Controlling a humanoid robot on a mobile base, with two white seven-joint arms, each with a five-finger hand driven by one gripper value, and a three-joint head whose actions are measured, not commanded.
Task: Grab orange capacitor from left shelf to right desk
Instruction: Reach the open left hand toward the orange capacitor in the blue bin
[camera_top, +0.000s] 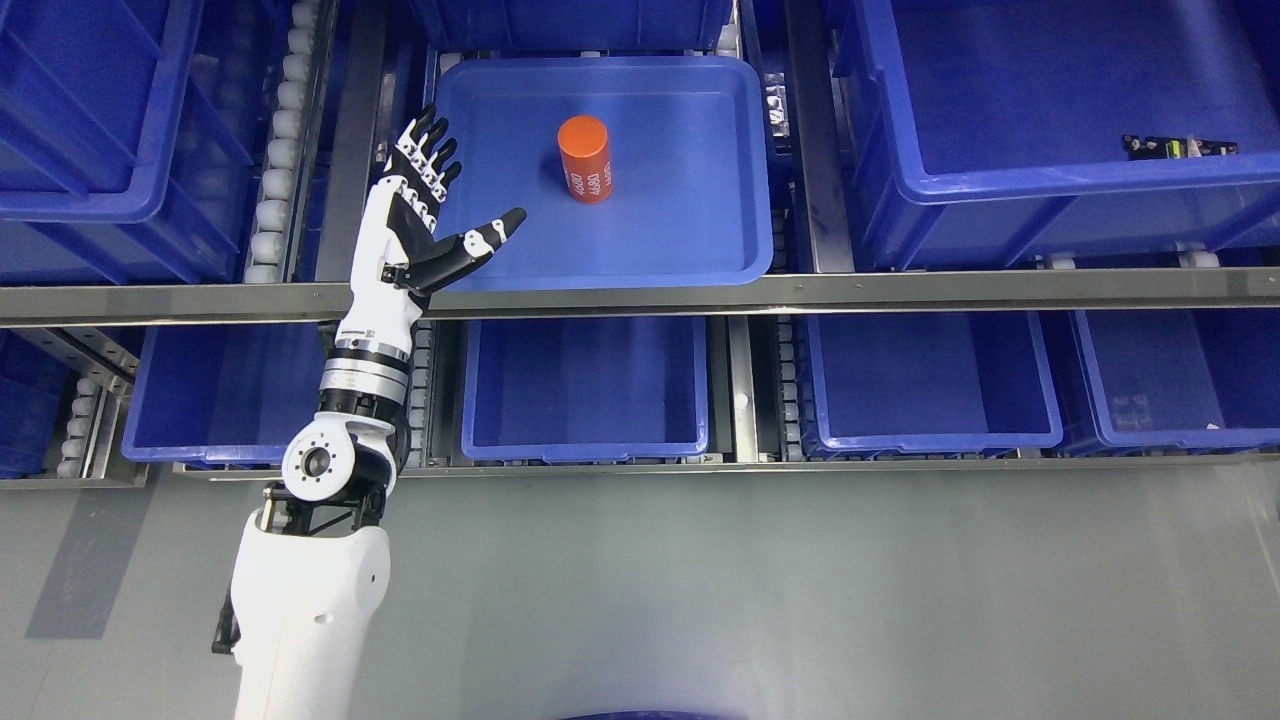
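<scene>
An orange cylindrical capacitor (585, 158) with white print stands upright in a shallow blue tray (690, 230) on the upper shelf level. My left hand (445, 195) reaches up from the lower left to the tray's left edge. Its fingers (425, 150) are spread and its thumb points right toward the capacitor. The hand holds nothing and is well left of the capacitor, not touching it. The right arm does not show.
Deep blue bins surround the tray: one at upper left (90, 130), a large one at upper right (1050, 120) with a small dark part (1180, 147) in it. Several blue bins (585, 390) sit on the lower level. A steel rail (800, 290) fronts the shelf. Grey floor lies below.
</scene>
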